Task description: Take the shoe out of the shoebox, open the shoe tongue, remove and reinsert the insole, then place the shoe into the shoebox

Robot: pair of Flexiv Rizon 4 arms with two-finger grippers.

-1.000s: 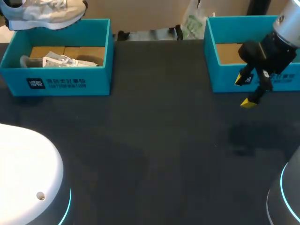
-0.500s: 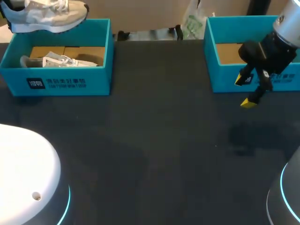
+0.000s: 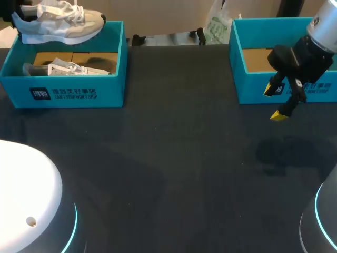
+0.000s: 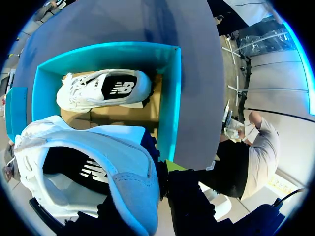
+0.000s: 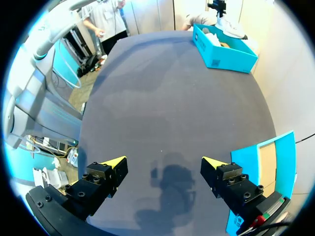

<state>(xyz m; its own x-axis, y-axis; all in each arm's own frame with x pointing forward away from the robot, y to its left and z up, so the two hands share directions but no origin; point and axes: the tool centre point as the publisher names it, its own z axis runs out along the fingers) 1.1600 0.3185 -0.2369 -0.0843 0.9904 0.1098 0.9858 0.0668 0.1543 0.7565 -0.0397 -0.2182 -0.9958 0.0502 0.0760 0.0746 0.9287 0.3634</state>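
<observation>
"Head view: how far along is the run?" Lin asks.

"Late," Dov replies. "Last step now. Over the left shoebox (image 3: 113, 92) the shoe (image 3: 58, 23) hangs clear of the rim, sole down, toe toward the table's middle. The left gripper (image 4: 162, 182) carries it. The left wrist view has the shoe pressed right against that gripper, and the fingers are mostly hidden behind it, so closed on the shoe is a judgement from it hanging free. Still to do: shoe lowered into the box and let go."

"Surface and layout?"

"Biggest first. The table (image 3: 174, 174) is dark, matte and flat. There are two teal boxes at the far edge, well apart. The right shoebox (image 3: 253, 92) shows only its cardboard liner where the arm does not cover it. A second shoe (image 3: 68, 68) lies on its side inside the left box, under the lifted one. The right gripper (image 5: 164, 164) hovers above the table just in front of the right box, fingers spread wide, nothing between them."
</observation>
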